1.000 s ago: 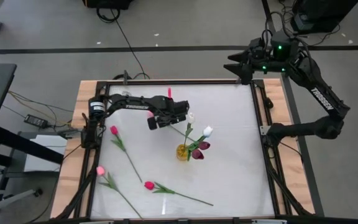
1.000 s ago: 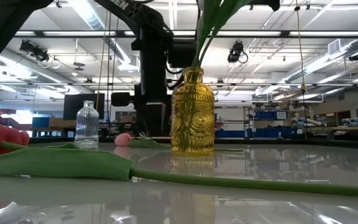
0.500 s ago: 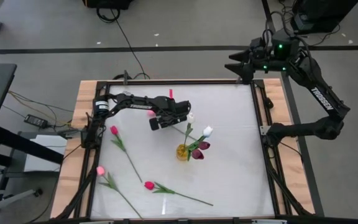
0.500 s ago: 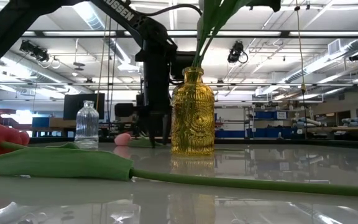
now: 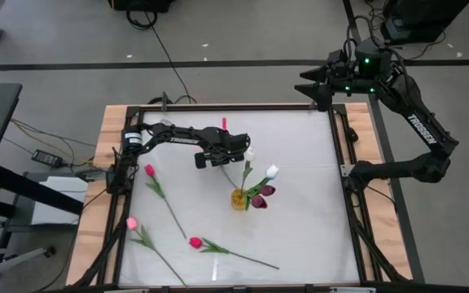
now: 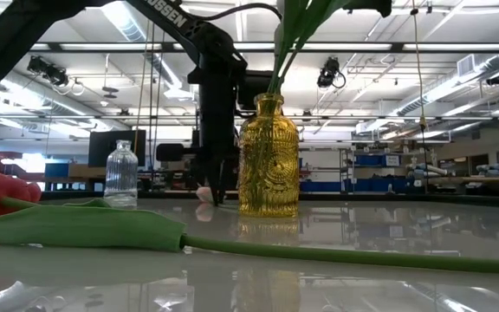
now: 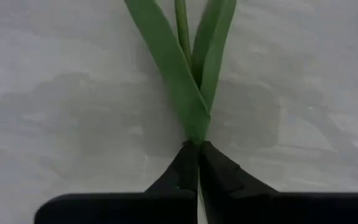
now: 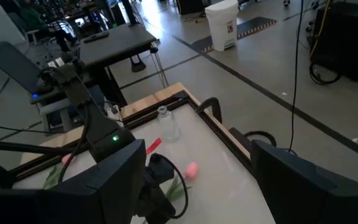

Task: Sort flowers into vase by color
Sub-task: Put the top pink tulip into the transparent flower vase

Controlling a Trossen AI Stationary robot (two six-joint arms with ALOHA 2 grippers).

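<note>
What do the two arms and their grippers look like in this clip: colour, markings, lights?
Both arms are dark, jointed links with white lettering along a link. The left gripper has two tapered black fingers. The right gripper ends in pointed dark fingers, with green lights glowing at the wrist.

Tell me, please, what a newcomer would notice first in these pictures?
The amber patterned glass vase mid-table, holding white and dark purple tulips. Just behind it, the left claw is pinched shut on the green stem of a pink tulip lying flat. The right claw waits beyond the far right corner.

Grey floor (image 5: pixel 243 41) (black cable (image 5: pixel 169 57) trailing), ceiling striplights (image 6: pixel 405 48) overhead.
</note>
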